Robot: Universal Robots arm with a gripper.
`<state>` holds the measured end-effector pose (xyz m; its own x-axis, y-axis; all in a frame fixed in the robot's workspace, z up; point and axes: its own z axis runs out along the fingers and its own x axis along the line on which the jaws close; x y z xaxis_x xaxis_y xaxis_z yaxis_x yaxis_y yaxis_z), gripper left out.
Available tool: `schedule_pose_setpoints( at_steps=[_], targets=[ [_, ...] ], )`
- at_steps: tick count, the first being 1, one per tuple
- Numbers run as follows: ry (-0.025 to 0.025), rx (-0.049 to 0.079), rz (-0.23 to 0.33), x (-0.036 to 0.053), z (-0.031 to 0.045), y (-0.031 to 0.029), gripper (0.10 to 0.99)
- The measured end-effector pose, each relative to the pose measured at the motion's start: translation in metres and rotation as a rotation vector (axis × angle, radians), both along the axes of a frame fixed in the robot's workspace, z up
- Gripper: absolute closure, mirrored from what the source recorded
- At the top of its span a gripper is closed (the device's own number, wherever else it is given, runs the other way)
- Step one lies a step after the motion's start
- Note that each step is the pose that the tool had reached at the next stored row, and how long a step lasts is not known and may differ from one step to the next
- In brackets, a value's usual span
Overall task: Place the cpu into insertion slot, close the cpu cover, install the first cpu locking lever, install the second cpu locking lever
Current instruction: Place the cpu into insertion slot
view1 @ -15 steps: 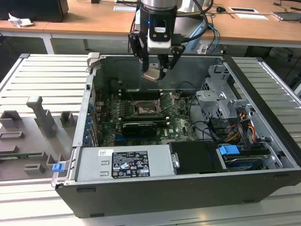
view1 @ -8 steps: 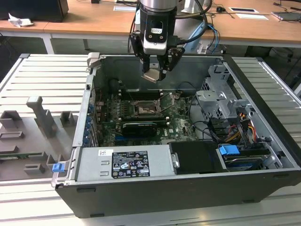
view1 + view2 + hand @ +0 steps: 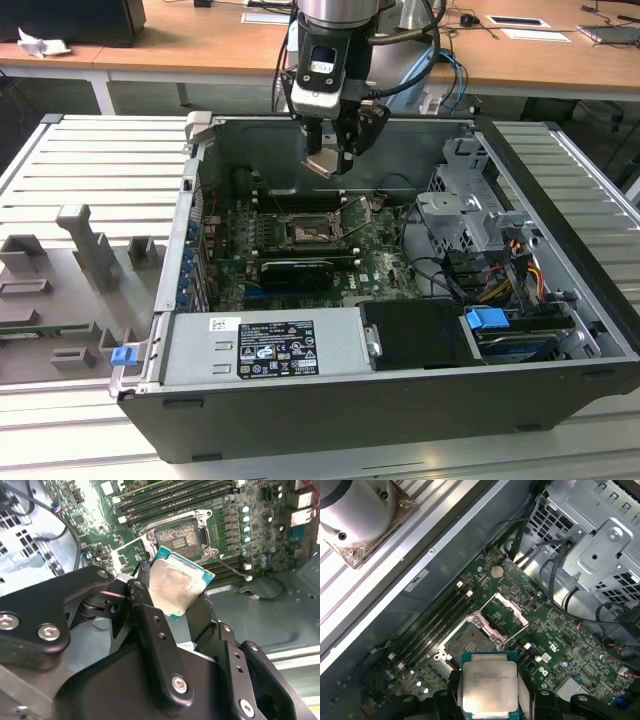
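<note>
Jaws closed on the cpu [image 3: 325, 163] [image 3: 175, 585] [image 3: 490, 685], gripping it by two opposite edges; in both wrist views the black fingers [image 3: 142, 587] [image 3: 451, 686] press against its sides, with the pale metal top facing the cameras. The gripper [image 3: 335, 160] [image 3: 175, 592] [image 3: 490, 690] hangs inside the open computer case [image 3: 300, 420], clear above the green circuit board [image 3: 380, 260] and near the case's rear wall. The cpu is airborne and tilted, touching nothing but the fingers. The insertion slot [image 3: 305, 232] [image 3: 177, 539] [image 3: 465, 640] lies near the middle of the board, just beside the long black memory slots [image 3: 290, 200] [image 3: 435, 625], which run along its side toward the rear wall. The slot is empty, and its dark contact field shows in both wrist views. The cpu cover [image 3: 511, 608] stands swung up off the slot, hinged at one edge, with the board visible through its window. In the exterior view, thin metal rods rise beside the socket; whether they are locking levers cannot be told. The cpu is well apart from the slot, higher and nearer the rear wall. A silver power supply box [image 3: 270, 340] occupies the case's front edge, and a metal drive cage [image 3: 465, 210] occupies the side at the exterior view's right. The case rests on a ribbed grey bench [image 3: 100, 170], with grey fixture blocks [image 3: 90, 250] toward the bench edge at the exterior view's left.
</note>
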<state>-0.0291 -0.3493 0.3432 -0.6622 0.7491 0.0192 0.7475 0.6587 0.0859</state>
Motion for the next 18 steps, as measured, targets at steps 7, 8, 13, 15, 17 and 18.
schedule_pose_setpoints(
  at_steps=[7,8,13,15,17,18],
  targets=[
    [0.0001,0.0,-0.156,0.0,-0.0047,0.0,0.553],
    [0.0,0.0,-0.17,0.0,-0.005,0.0,0.553],
    [0.0,0.0,-0.254,0.0,-0.0069,0.0,0.553],
    [0.0001,0.0,-0.29,0.0,-0.0078,0.0,0.553],
    [0.0,0.0,-0.324,0.0,-0.0089,0.0,0.553],
    [0.0,0.0,-0.34,0.0,-0.0093,0.0,0.553]
  ],
)
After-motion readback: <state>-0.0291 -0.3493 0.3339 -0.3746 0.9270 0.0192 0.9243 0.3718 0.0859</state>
